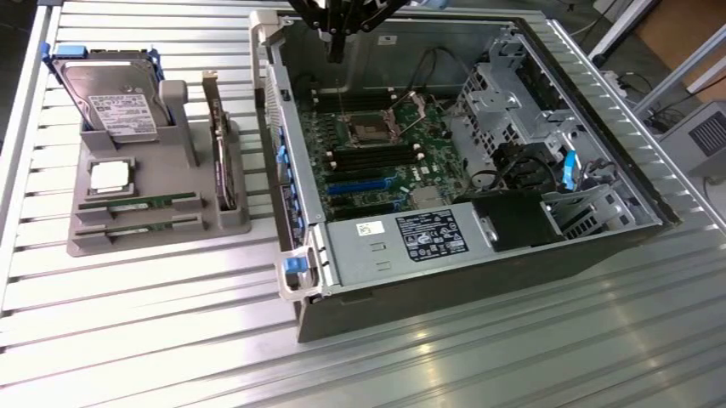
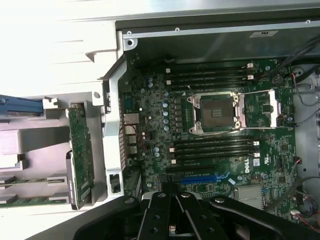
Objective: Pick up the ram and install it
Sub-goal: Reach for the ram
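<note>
Ram (image 1: 138,204) in the gray holder (image 1: 114,243); tool (image 1: 335,53) closed, empty, over the open computer case (image 1: 454,287).

A shiny ridged metal table (image 1: 136,340) bears a grey plastic holder (image 1: 91,242). In it, a silver hard drive (image 1: 114,106) stands upright, a small square silver chip (image 1: 109,176) lies flat, and a brown-edged card (image 1: 224,161) stands on edge. Beside the holder lies an open grey computer box (image 1: 454,289).

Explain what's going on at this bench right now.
A robot arm's black gripper hangs over the open grey metal computer case, above its green motherboard. Its jaws are shut, with nothing visible between them. Two slim green RAM sticks lie in the grey plastic holder tray on the exterior view's left, near a silver hard drive.
</note>
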`<state>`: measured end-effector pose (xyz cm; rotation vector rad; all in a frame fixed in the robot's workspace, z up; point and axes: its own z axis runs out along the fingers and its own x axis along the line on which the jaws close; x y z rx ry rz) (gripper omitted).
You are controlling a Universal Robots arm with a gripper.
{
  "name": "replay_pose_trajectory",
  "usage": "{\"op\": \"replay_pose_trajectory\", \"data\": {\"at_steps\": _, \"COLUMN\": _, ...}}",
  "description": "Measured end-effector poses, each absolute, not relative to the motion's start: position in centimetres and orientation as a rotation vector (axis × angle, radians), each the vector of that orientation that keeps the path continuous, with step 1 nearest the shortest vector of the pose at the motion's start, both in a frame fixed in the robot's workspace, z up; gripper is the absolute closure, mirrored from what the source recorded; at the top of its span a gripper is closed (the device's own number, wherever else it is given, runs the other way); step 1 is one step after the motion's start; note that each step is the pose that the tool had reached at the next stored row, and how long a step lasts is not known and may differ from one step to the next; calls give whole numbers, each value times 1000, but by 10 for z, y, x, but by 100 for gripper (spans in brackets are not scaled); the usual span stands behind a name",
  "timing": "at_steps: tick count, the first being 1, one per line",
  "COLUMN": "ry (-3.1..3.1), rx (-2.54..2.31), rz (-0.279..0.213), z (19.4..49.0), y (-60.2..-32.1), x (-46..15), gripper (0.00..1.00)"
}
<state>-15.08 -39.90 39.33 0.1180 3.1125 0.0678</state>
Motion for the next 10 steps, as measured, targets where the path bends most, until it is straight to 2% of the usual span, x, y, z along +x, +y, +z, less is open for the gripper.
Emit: {"op": "replay_pose_trajectory", "data": {"at_steps": 10, "ry": 3112, "rx": 118, "rz": 68, "z": 393, "y": -399, "x": -160, "gripper": 90}}
